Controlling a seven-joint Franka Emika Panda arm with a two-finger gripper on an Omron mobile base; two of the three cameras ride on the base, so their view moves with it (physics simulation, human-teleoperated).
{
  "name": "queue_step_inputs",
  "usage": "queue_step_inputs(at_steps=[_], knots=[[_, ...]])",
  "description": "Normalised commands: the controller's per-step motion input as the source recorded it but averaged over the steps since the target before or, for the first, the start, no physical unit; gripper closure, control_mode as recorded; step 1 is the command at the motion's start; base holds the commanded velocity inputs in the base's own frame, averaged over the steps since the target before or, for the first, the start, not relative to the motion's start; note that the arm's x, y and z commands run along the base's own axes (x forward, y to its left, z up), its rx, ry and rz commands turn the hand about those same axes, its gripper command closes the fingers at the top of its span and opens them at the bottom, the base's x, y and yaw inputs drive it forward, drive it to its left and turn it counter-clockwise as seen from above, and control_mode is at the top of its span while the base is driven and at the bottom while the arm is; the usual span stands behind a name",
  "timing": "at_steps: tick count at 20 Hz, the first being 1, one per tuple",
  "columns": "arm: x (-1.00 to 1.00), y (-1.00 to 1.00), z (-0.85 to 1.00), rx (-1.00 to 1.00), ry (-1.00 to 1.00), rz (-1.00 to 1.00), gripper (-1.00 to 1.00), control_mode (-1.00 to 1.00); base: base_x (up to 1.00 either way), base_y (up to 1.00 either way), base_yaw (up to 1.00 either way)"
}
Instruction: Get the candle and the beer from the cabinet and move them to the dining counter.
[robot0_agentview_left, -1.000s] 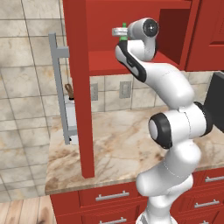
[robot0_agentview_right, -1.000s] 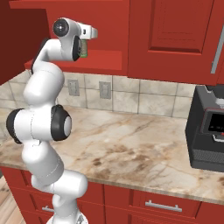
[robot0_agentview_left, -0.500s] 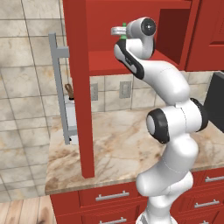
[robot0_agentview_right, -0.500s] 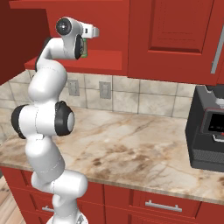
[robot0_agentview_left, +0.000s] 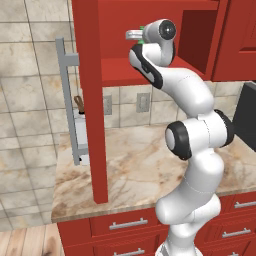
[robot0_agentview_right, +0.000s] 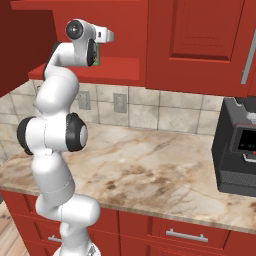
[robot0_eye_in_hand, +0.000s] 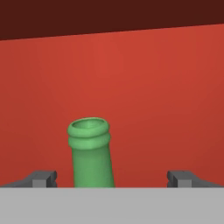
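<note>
The beer is a green glass bottle. In the hand view its neck and rim rise between my fingertips, left of centre, against the red back wall. My gripper is open, one fingertip on each side of the neck and neither touching it. In the left base view my arm reaches up into the open red cabinet, where a speck of the beer shows by the hand. The right base view shows the beer under the hand on the cabinet shelf. The candle and the dining counter are out of view.
The open cabinet door with its silver bar handle stands left of my arm. Below lies a marbled counter against the tiled wall. A black appliance sits at its right end. Closed cabinet doors hang on the right.
The hand has edged slightly up and left inside the cabinet. The jaws stayed open and the beer has not moved.
</note>
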Motion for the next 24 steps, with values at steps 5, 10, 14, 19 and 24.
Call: queue_step_inputs(at_steps=[5,10,14,19,24], knots=[[0.04,0.01,0.0,0.0,0.0,0.0,-1.0,-1.0,0.0,0.0,0.0],[0.0,0.0,0.0,0.0,0.0,0.0,-1.0,-1.0,0.0,0.0,0.0],[0.0,0.0,0.0,0.0,0.0,0.0,-1.0,-1.0,0.0,0.0,0.0],[0.0,0.0,0.0,0.0,0.0,0.0,1.0,-1.0,0.0,0.0,0.0],[0.0,0.0,0.0,0.0,0.0,0.0,1.0,-1.0,0.0,0.0,0.0]])
